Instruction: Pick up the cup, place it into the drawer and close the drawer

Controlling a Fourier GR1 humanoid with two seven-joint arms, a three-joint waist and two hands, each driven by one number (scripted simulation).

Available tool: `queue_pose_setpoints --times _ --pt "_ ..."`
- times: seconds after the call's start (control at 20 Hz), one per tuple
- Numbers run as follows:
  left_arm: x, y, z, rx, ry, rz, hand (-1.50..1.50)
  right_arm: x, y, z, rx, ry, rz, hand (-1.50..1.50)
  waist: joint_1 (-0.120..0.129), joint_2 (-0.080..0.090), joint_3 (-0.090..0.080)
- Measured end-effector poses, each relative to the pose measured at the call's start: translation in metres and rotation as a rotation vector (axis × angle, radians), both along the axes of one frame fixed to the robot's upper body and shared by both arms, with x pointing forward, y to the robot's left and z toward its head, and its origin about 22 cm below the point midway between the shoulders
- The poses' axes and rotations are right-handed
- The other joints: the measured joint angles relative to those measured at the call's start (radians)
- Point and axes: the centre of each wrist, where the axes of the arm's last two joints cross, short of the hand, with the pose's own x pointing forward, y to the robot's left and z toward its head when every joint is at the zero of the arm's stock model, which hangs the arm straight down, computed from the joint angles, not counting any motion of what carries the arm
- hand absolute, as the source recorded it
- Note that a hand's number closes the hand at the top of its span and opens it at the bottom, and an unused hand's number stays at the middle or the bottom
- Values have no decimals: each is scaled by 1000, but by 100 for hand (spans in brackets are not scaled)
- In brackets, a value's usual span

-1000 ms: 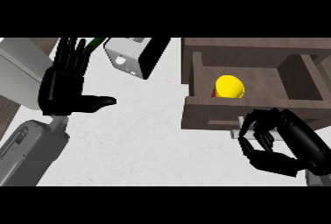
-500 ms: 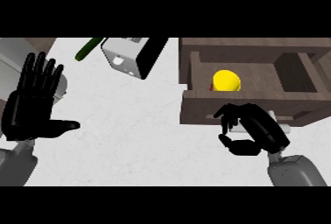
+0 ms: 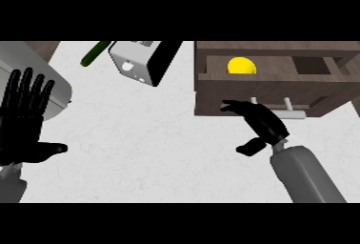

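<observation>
A yellow cup [image 3: 241, 66] lies inside the brown wooden drawer [image 3: 274, 93], which stands pulled out at the upper right. My right hand [image 3: 260, 125] is against the drawer's front panel, just left of its pale handle [image 3: 287, 112], with the fingers stretched toward the wood and holding nothing. My left hand [image 3: 25, 119] rests open at the left edge, fingers up, far from the drawer.
A grey and black boxy appliance [image 3: 144, 62] stands at the top centre with a green vegetable [image 3: 95, 52] beside it. A pale grey rounded object [image 3: 35, 71] sits behind my left hand. White counter [image 3: 155, 152] spreads between the hands.
The drawer has slid inward, so less of its inside shows. My right hand opened from a curl and moved up against the front panel. The left hand stayed open at the left.
</observation>
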Motion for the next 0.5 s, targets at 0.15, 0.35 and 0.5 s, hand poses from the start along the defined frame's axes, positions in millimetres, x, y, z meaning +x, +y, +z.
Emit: queue_pose_setpoints --times 0.15,0.35,0.5 --pt "-1 5 -1 -2 2 -7 -150 18 -3 -9 1 11 -9 -150 0 1 0" --pt "-5 12 -9 -7 8 -12 -150 42 -7 -13 20 18 -7 -150 3 -2 -2" --pt "-8 14 -11 -5 0 -21 -150 58 -13 -11 45 30 -5 -150 11 1 -2"
